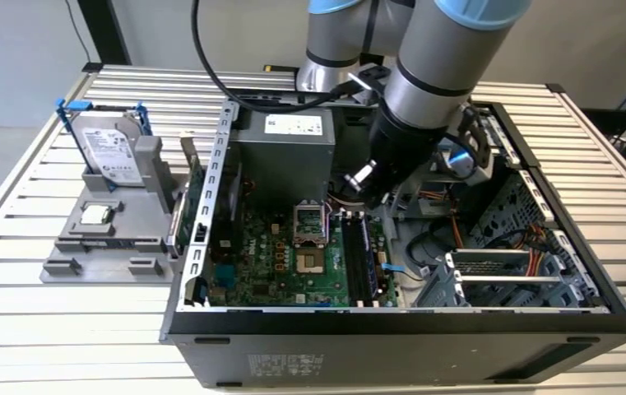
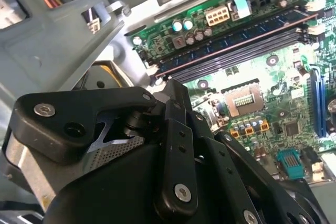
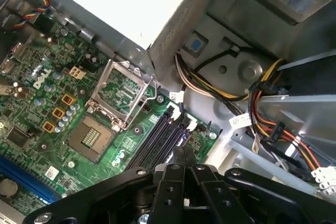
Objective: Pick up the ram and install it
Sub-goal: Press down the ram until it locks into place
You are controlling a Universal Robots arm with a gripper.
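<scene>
The ram [image 2: 239, 38] is a long dark-blue stick that lies along the memory slots [image 3: 160, 135] of the green motherboard [image 1: 280, 255]. In the exterior view the ram [image 1: 355, 255] is a dark strip to the right of the CPU socket [image 1: 308, 222]. My gripper [image 1: 361, 192] hangs inside the open computer case, just above the far end of those slots. In both wrist views its black fingers [image 3: 184, 156] are pressed together with nothing between them. The gripper [image 2: 176, 95] is apart from the stick, and its tips point at the slot end.
A grey fixture [image 1: 109, 239] on the exterior view's left holds a silver hard drive [image 1: 109, 148] and a square CPU chip [image 1: 95, 215]. The power supply [image 1: 285, 152], cable bundles [image 3: 262, 103] and the drive cage [image 1: 499, 276] crowd around the slots inside the case.
</scene>
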